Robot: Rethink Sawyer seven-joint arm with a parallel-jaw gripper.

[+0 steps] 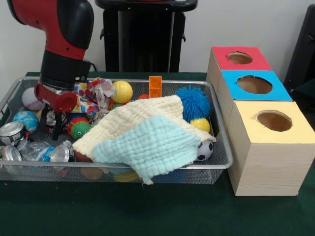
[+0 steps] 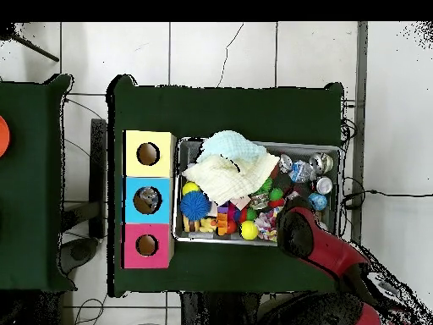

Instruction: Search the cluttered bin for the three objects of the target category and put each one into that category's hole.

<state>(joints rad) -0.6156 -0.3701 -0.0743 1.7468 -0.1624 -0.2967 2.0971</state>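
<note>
Wire bin [image 1: 224, 147]: cluttered, cloths [image 1: 147, 135] heaped at centre; crushed cans [image 1: 12, 132] at 9 o'clock. Gripper [image 1: 51, 123]: lowered over the cans side, finger spread and any hold indiscernible. Blue hole [image 2: 147, 200]: something inside, seemingly one delivery; red and yellow look empty. Remainder judged outstanding.

a wire mesh bin [image 1: 222, 162] on the green surface [image 1: 147, 211] holds balls, crushed cans [image 1: 12, 132] at its left end, and a cream and pale blue cloth [image 1: 147, 135] draped over the middle. right of it stand three boxes with round holes: red [image 1: 239, 58] far, blue [image 1: 254, 84] between, yellow [image 1: 274, 120] near.
</note>
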